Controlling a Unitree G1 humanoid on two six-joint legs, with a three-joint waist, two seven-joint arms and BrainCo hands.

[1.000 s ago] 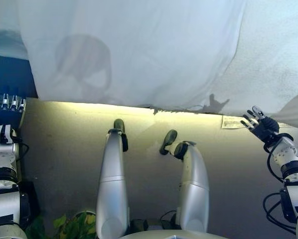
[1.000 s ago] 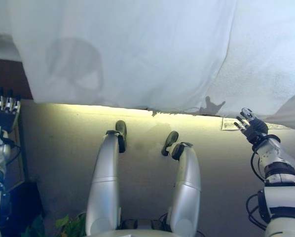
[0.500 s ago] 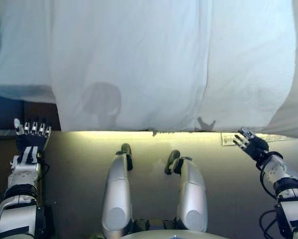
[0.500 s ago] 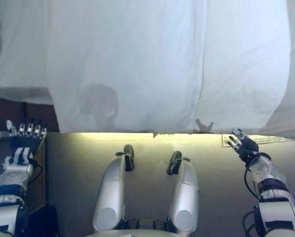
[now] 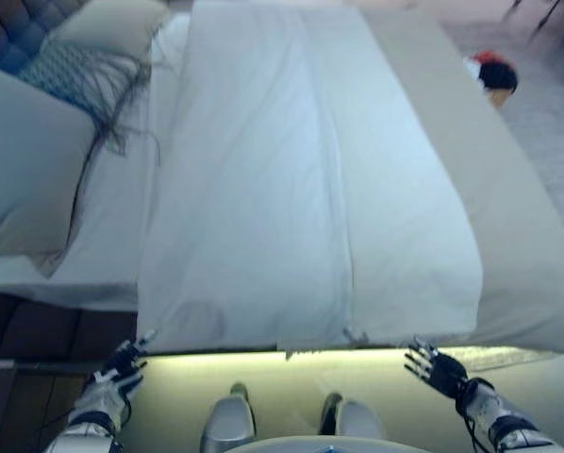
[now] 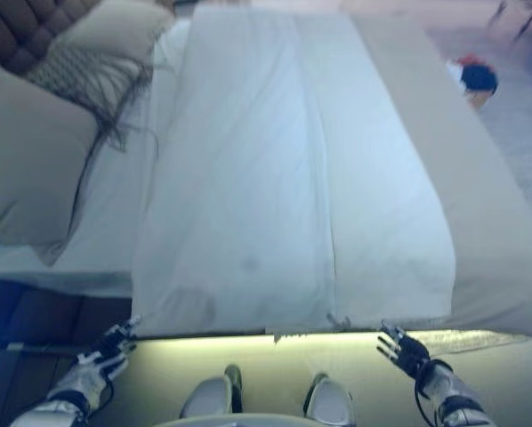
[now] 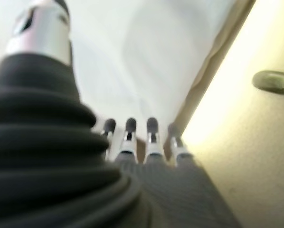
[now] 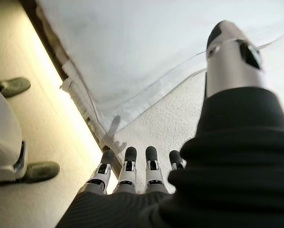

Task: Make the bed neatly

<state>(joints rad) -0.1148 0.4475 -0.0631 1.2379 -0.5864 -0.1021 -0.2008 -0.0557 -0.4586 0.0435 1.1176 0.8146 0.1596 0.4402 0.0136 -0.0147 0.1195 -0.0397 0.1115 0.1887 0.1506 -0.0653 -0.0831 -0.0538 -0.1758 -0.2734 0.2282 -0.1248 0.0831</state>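
White rumpled duvet (image 5: 301, 189) covers the bed before me | grey pillows (image 5: 27, 160) far left | my left hand (image 5: 120, 363), right hand (image 5: 438, 368): fingers spread, holding nothing, below its near edge

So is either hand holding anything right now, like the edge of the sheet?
Nothing is held. The left hand and right hand are both open with straight fingers, just short of the white sheet's near edge.
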